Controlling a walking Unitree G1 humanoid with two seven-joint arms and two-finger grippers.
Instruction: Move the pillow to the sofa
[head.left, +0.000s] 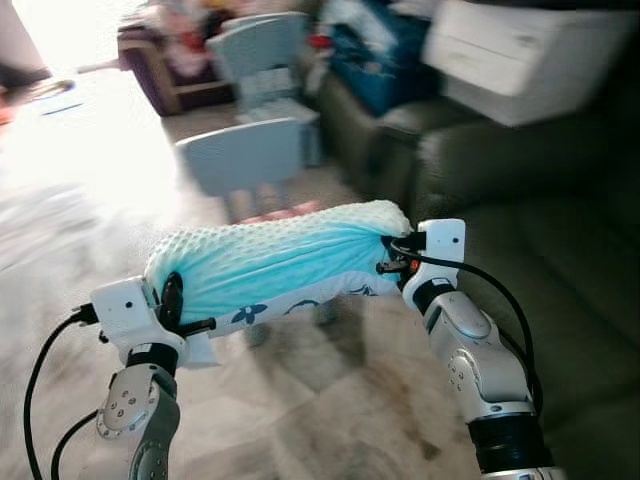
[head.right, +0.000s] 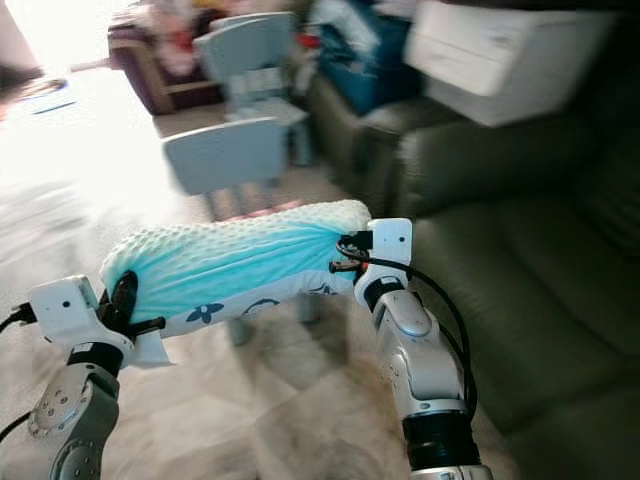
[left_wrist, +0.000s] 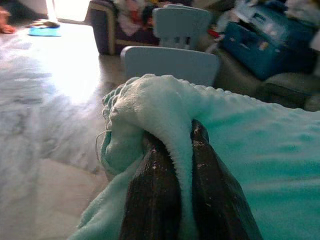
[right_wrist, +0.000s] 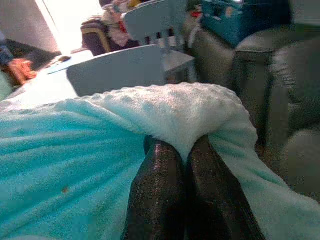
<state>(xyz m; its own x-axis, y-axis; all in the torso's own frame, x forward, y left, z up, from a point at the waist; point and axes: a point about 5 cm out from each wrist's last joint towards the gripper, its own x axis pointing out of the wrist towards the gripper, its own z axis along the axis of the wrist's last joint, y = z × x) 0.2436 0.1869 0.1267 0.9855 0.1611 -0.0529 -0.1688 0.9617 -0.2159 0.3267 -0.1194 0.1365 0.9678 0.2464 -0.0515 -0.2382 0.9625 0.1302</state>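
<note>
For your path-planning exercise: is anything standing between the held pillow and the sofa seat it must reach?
Nothing visible does. The pillow hangs between the left tool and right tool, both shut on it. The sofa seat lies open just beyond the right tool. The blue chairs stand behind the pillow, off that path.

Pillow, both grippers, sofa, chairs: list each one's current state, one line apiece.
pillow: held up off the floor, stretched between both grippers, not yet on the sofa.
left gripper: fingers shut on the pillow's left end.
right gripper: fingers shut on the pillow's right end.
sofa: to the robot's right, seat bare.
near blue chair: upright on the floor, behind the pillow.
far blue chair: upright, farther back.
</note>
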